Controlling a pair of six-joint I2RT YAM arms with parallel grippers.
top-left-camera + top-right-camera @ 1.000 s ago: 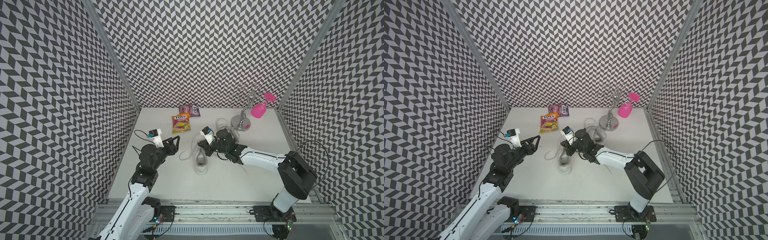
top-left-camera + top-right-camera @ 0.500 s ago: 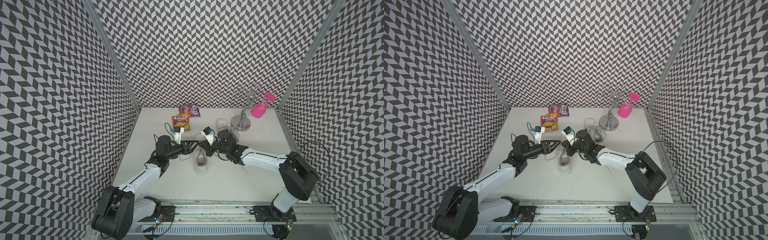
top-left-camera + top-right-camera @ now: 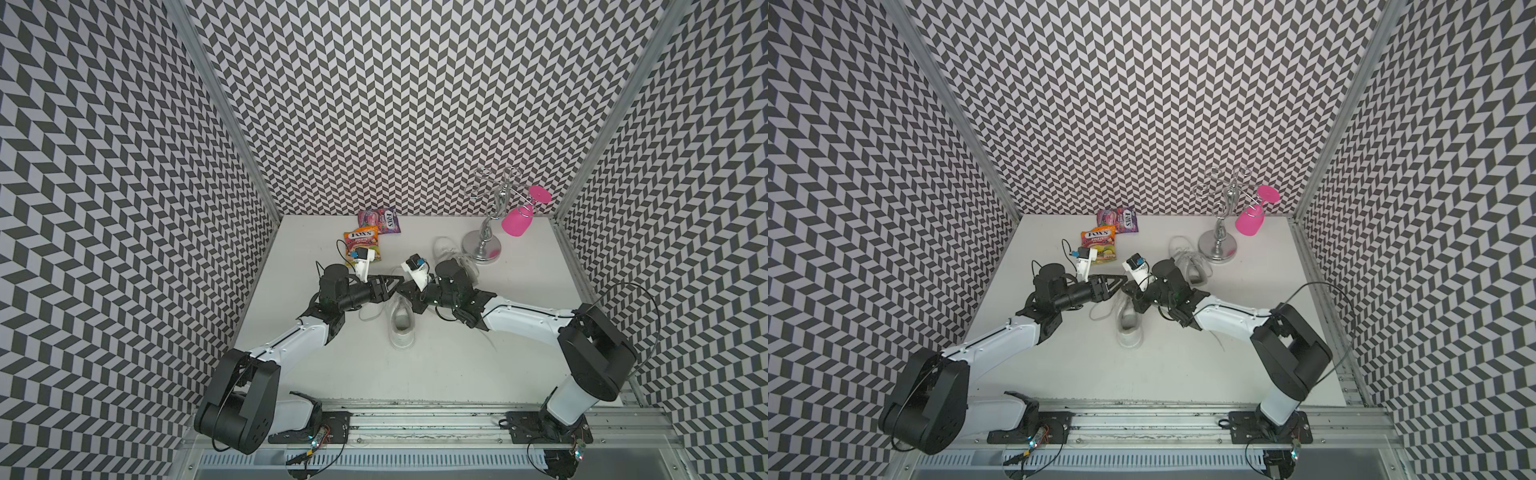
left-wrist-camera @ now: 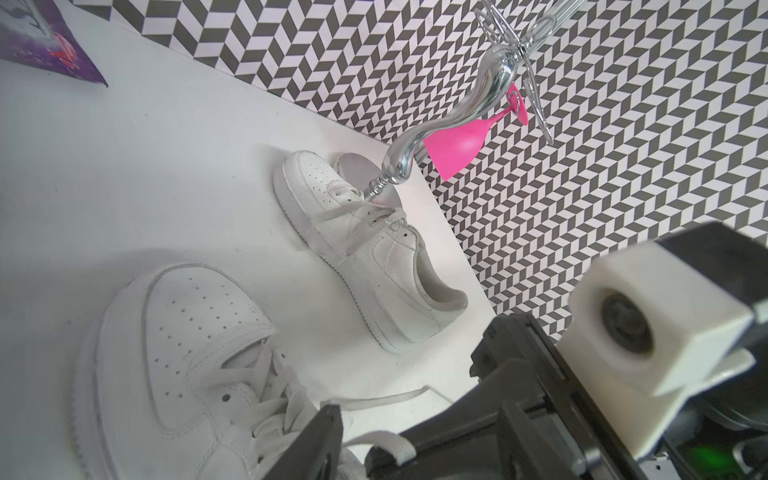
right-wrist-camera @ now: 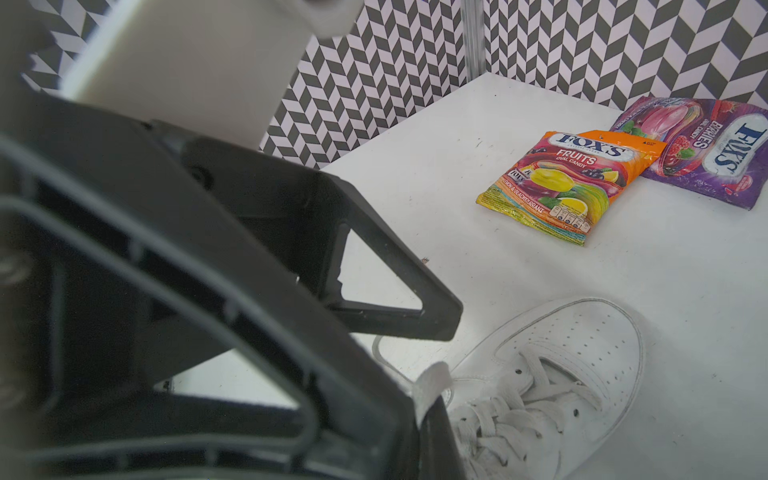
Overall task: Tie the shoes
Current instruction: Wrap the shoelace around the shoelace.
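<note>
Top views: near shoe (image 3: 401, 320) at table centre, far shoe (image 3: 1190, 262) at one o'clock. Left wrist view: my left gripper (image 4: 353, 440), jaws apart, straddles the lace (image 4: 390, 451). Right wrist view: right gripper (image 5: 424, 399) clamps that lace; I should close left squarely before pulling.

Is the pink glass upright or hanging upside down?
Upside down: the pink glass hangs by its foot from the silver rack, bowl pointing down.
</note>
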